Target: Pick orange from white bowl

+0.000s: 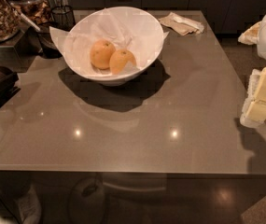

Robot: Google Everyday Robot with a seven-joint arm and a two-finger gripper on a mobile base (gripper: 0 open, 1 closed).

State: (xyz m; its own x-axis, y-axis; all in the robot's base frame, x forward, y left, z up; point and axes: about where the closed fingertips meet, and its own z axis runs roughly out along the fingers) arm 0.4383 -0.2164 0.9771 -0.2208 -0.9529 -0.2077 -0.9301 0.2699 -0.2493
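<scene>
Tool [257,107]: at 3 o'clock, over the desk [170,125] edge; released. White bowl [157,34]: 11 o'clock, well apart. Orange [122,60]: inside bowl, touching a rounder fruit [101,53] at its 10 o'clock.

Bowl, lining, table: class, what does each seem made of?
Bowl: probably glazed ceramic or plastic, smooth white. Lining: paper, crinkled, corners over rim. Table: polished stone or laminate, mirroring lights. Gripper at the right edge, away from the bowl.
</scene>
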